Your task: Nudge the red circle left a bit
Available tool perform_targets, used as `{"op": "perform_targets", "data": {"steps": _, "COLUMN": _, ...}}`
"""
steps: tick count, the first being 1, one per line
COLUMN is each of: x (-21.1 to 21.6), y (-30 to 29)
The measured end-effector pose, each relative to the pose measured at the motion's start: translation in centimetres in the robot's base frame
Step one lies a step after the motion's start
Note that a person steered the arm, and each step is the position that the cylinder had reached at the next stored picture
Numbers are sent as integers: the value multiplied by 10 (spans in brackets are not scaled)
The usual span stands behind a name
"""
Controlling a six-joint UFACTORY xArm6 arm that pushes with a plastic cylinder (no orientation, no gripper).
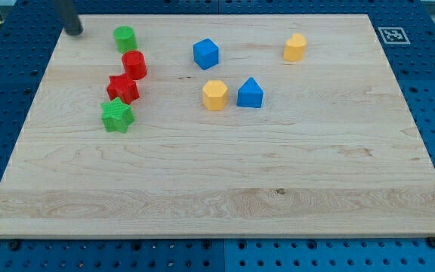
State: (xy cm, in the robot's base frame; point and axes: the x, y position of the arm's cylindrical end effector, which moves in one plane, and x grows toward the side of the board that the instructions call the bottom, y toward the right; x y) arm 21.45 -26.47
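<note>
The red circle point(134, 64) stands on the wooden board point(217, 181) near the view's upper left. A green circle point(124, 38) touches it just above, and a red star point(122, 88) sits just below it. My tip point(73, 32) is moving at the board's top left corner, left of the green circle and up and to the left of the red circle, apart from both.
A green star point(117, 115) lies below the red star. A blue cube point(206, 54), a yellow hexagon point(214, 96) and a blue triangle-like block point(250, 94) sit mid-board. A yellow block point(295, 47) is at upper right. A marker tag point(393, 35) is at the top right corner.
</note>
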Motion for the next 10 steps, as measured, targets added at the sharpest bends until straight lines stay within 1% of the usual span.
{"op": "perform_targets", "data": {"steps": 1, "x": -23, "y": 59}}
{"op": "perform_targets", "data": {"steps": 2, "x": -11, "y": 146}}
{"op": "perform_targets", "data": {"steps": 3, "x": 27, "y": 171}}
{"op": "perform_targets", "data": {"steps": 4, "x": 63, "y": 171}}
{"op": "perform_targets", "data": {"steps": 6, "x": 103, "y": 179}}
{"op": "perform_targets", "data": {"steps": 7, "x": 115, "y": 179}}
{"op": "perform_targets", "data": {"steps": 8, "x": 117, "y": 178}}
{"op": "perform_targets", "data": {"steps": 10, "x": 128, "y": 156}}
